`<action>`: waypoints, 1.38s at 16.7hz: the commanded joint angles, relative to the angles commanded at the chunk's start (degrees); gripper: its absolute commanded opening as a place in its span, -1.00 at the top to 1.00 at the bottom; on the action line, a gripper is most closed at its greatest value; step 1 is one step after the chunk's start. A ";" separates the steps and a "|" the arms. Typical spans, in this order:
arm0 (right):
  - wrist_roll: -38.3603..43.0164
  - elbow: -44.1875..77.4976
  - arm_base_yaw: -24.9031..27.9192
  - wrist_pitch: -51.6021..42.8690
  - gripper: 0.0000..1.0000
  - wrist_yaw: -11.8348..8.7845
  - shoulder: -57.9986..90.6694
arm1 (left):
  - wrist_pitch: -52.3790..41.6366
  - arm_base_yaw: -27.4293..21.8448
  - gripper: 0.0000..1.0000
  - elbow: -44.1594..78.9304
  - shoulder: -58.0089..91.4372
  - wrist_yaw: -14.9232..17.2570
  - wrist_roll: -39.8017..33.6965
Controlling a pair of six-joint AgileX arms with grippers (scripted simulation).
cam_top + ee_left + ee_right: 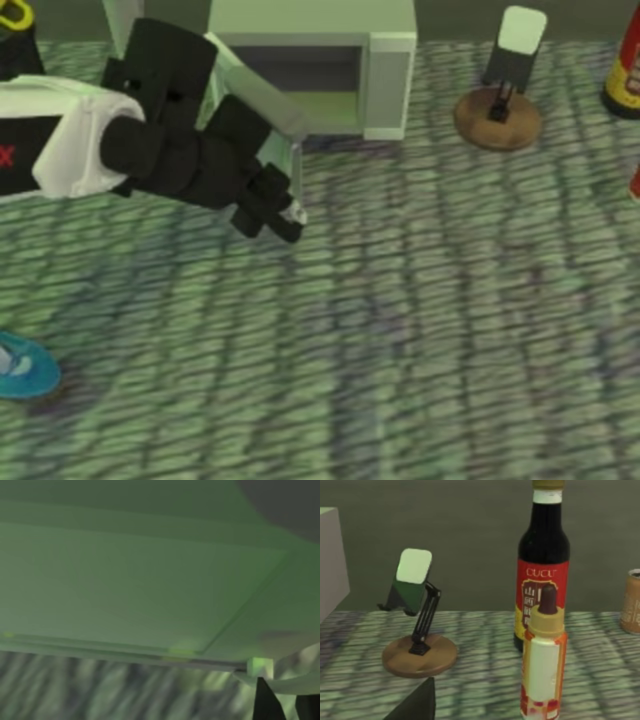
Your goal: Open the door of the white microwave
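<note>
Fingers [283, 205] of the left gripper [275, 210] pinch the free edge of the door [262, 100], which stands swung out leftward from the white microwave [345, 60] at the table's far edge, cavity showing. Up close, the left wrist view fills with the door's pale panel. Off to the right stand a phone stand [500, 95] and a dark sauce bottle [543, 555]; my right arm stays out of the top view.
</note>
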 joint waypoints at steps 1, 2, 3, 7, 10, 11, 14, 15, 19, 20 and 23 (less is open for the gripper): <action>0.00 0.00 0.00 0.00 -1.00 0.00 0.00 | 0.00 0.00 1.00 0.00 0.00 0.00 0.00; 0.00 0.00 0.00 0.00 -1.00 0.00 0.00 | 0.00 0.00 1.00 0.00 0.00 0.00 0.00; 0.00 0.00 0.00 0.00 -1.00 0.00 0.00 | 0.00 0.00 1.00 0.00 0.00 0.00 0.00; 0.00 0.00 0.00 0.00 -1.00 0.00 0.00 | 0.00 0.00 1.00 0.00 0.00 0.00 0.00; 0.00 0.00 0.00 0.00 -1.00 0.00 0.00 | 0.00 0.00 1.00 0.00 0.00 0.00 0.00; 0.00 0.00 0.00 0.00 -1.00 0.00 0.00 | 0.00 0.00 1.00 0.00 0.00 0.00 0.00; 0.00 0.00 0.00 0.00 -1.00 0.00 0.00 | -0.11 -0.33 1.00 -0.19 0.01 0.49 -0.13; 0.00 0.00 0.00 0.00 -1.00 0.00 0.00 | -0.32 -0.08 1.00 -0.24 0.00 0.76 0.40; 0.00 0.00 0.00 0.00 -1.00 0.00 0.00 | -0.99 1.10 1.00 -0.16 -0.38 2.17 2.88; 0.00 0.00 0.00 0.00 -1.00 0.00 0.00 | -1.27 1.46 1.00 -0.23 -0.40 2.56 3.52; 0.00 0.00 0.00 0.00 -1.00 0.00 0.00 | -1.47 1.69 1.00 -0.28 -0.41 2.83 4.01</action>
